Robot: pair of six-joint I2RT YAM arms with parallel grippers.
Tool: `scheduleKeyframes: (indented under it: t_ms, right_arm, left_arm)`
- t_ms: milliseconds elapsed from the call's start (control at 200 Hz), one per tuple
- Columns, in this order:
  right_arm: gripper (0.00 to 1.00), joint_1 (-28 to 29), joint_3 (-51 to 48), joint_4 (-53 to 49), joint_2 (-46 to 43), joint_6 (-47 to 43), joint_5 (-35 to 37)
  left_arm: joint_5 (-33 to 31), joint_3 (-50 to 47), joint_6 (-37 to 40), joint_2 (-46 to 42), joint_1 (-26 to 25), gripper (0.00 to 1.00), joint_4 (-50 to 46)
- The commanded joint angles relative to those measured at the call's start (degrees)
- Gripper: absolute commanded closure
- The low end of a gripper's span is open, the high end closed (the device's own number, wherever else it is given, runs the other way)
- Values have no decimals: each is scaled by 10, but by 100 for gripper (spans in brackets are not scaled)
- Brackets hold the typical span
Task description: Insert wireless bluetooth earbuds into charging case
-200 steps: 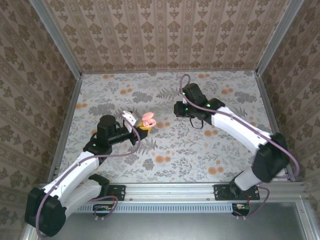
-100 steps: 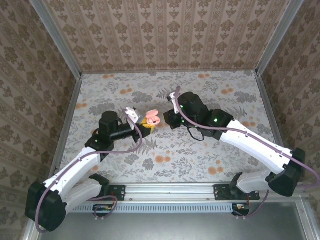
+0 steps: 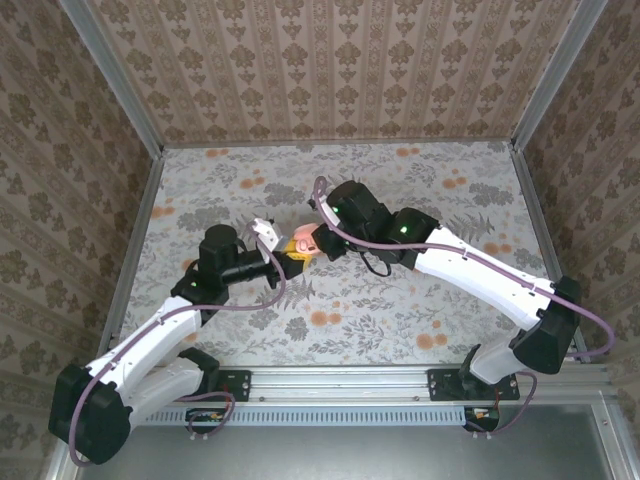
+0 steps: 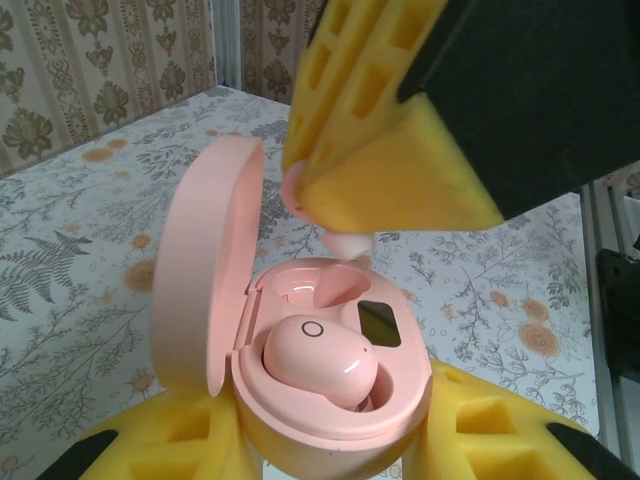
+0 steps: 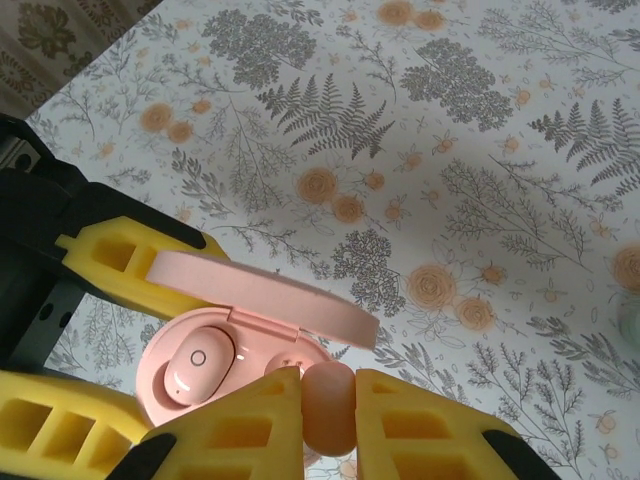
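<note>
The table (image 3: 420, 320) has a flower pattern with orange dots, and patterned walls stand on its left, far and right sides. The left arm (image 3: 150, 340) reaches from the near left corner toward the middle, and the right arm (image 3: 480, 270) comes from the near right and bends to the left, so that the two meet a little left of the centre of the table. The left gripper (image 4: 335, 455) has its yellow foam pads (image 4: 150, 450) pressed against both sides of the pink charging case (image 4: 400, 395) and holds it with the opening turned up. The lid (image 4: 200, 290) of the case is open and stands up on one side. The right gripper (image 5: 328, 390) hangs directly over the case, its yellow fingers (image 5: 250, 420) closed narrowly on a pinkish earbud (image 5: 328, 425) that sits between them. In the left wrist view the lower tip of this earbud is just above the empty socket (image 4: 300, 285) on the far side of the case, and I cannot tell if it touches the rim. The other pinkish earbud (image 4: 318, 358) already lies seated in the near socket, with a small ring mark on top. Beside it there is a small dark display window (image 4: 378, 322)
</note>
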Motion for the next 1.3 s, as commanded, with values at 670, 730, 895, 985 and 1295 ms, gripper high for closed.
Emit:
scheduleKeyframes:
  t_ms: [670, 730, 895, 985, 1295]
  right_arm:
    - [79, 5, 28, -54, 29, 1, -60]
    - [77, 6, 32, -53, 31, 5, -66]
    - [73, 5, 41, -57, 33, 14, -80]
    - [71, 6, 45, -63, 34, 18, -78]
    - [66, 2, 56, -78, 27, 25, -76]
  left_arm:
    - [3, -1, 0, -9, -8, 84, 24]
    - [2, -1, 1, -10, -9, 84, 24]
    - [-1, -2, 2, -11, -9, 84, 22]
    - [-1, -3, 3, -11, -10, 84, 22]
    - [-1, 0, 5, -11, -10, 84, 19]
